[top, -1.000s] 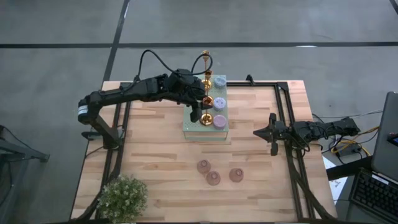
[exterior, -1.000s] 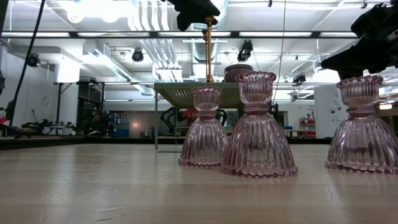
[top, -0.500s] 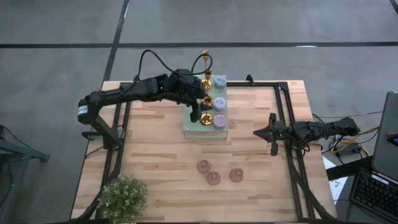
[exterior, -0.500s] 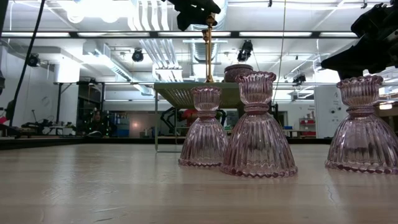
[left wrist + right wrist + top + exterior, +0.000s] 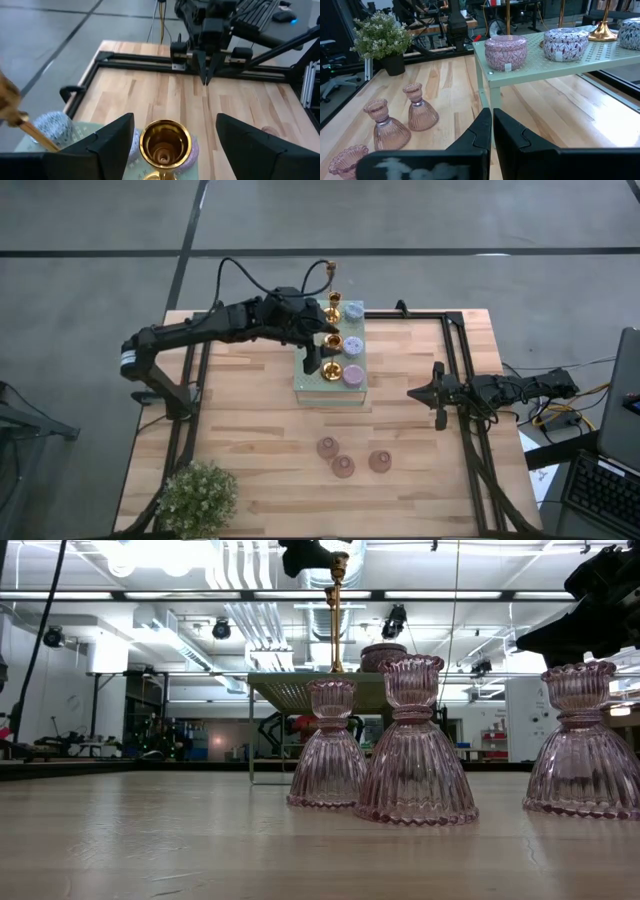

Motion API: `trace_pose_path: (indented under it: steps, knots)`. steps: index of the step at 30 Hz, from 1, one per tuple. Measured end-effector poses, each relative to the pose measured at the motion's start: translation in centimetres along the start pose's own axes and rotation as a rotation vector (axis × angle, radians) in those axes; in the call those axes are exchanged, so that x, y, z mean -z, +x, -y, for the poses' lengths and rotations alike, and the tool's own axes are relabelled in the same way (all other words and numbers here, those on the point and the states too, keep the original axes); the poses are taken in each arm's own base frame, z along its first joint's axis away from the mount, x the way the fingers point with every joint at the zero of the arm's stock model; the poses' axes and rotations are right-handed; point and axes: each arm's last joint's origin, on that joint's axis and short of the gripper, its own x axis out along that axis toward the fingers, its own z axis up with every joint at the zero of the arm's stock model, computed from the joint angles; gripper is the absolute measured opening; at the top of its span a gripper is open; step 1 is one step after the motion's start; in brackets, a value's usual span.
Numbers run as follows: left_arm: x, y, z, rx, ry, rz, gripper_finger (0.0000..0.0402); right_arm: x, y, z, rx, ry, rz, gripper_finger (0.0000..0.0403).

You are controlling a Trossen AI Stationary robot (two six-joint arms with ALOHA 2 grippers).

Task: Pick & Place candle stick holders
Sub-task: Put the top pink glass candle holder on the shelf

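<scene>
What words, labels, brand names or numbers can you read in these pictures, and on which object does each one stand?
None can be read.
A small white sticker on the pink tin on the green stand: too small to read.

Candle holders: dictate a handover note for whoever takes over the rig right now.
Left gripper: open, straddling a gold holder on the green stand, not gripping it. A second gold holder leans beside it.
Right gripper: shut, waiting at the table's right side.
Three squat holders sit on the stand; three pink holders stand on the table.
Probably next: close on the gold holder.
</scene>
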Motion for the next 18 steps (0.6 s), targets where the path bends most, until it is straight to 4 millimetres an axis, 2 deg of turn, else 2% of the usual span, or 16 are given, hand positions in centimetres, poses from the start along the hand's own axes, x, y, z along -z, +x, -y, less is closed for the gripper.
trace_pose_path:
  steps: [6,10,13,18]
  knots:
    - [-0.5,-1.4,0.2,-0.001,0.026,0.032,0.0286,0.0,0.0,0.0,0.000,0.000,0.000,0.0013]
    - [-0.7,-2.5,1.0,0.036,0.109,0.035,0.0285,0.0,0.0,0.0,0.000,0.000,0.000,0.0013]
    - [-0.4,-3.1,2.5,0.131,0.186,0.010,0.0285,0.0,0.0,0.0,0.000,0.000,0.001,0.0013]
    - [1.4,-2.4,6.4,0.294,0.350,-0.059,0.0283,0.0,0.0,0.0,0.000,0.000,0.000,0.0013]
